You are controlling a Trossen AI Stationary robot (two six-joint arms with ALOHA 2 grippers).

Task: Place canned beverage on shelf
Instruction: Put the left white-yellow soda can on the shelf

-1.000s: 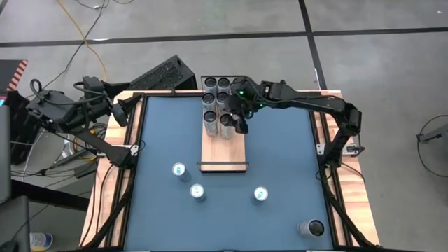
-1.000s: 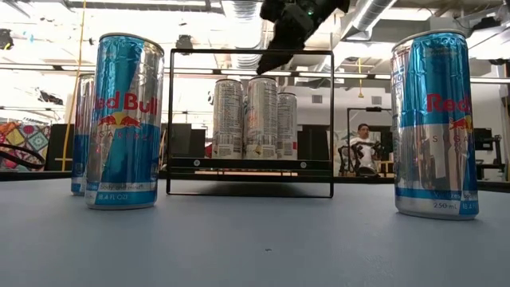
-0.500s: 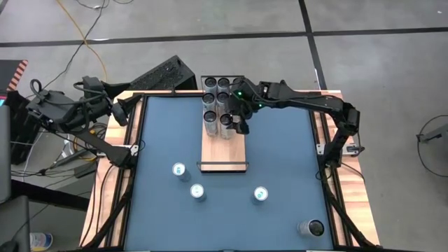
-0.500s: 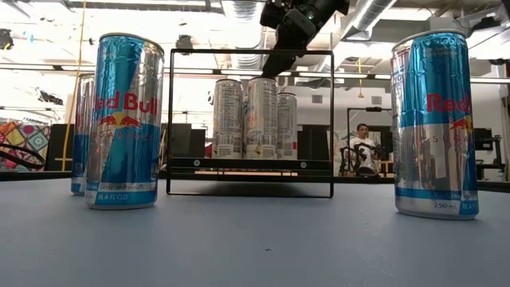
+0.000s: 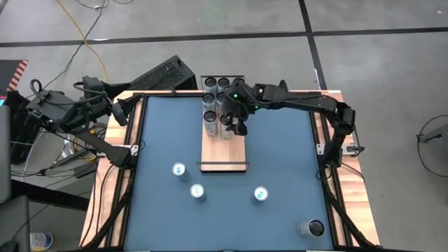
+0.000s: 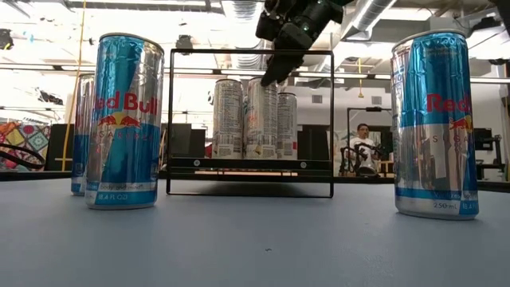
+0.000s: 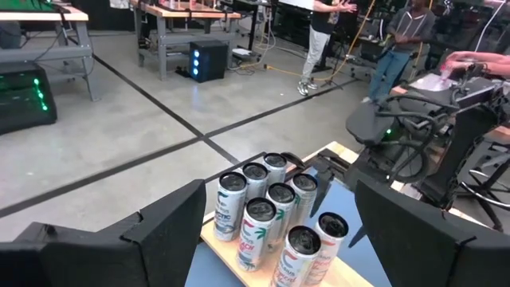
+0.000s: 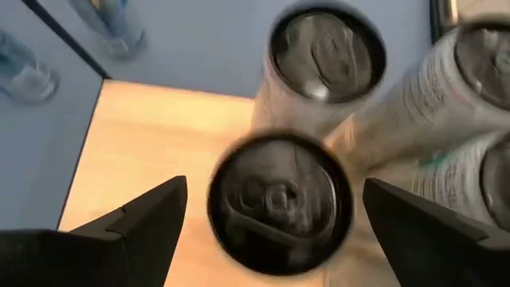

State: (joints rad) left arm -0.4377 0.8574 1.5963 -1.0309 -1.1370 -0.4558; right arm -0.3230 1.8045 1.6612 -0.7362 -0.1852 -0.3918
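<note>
The shelf [image 5: 224, 148] is a light-wood board with black end rails, lying in the middle of the blue table. Several pale cans [image 5: 216, 101] stand upright in three rows on its far part. My right gripper [image 5: 238, 124] hangs open just above the nearest right-hand can [image 8: 279, 203]. Its fingers [image 8: 139, 223] stand on either side of that can's top, apart from it. In the low view the right gripper [image 6: 275, 73] is at the height of the can tops. My left gripper [image 7: 279, 239] is open and empty at the table's far left corner [image 5: 124, 112].
Three blue-and-silver cans [image 5: 179, 170], [image 5: 197, 192], [image 5: 260, 194] stand on the table nearer than the shelf. A dark can [image 5: 311, 228] is at the near right corner. The shelf's near half [image 5: 224, 150] is bare wood. People show in the room beyond.
My right gripper has gone down toward the can tops on the shelf and slightly toward the table's left edge. The cans have kept still.
</note>
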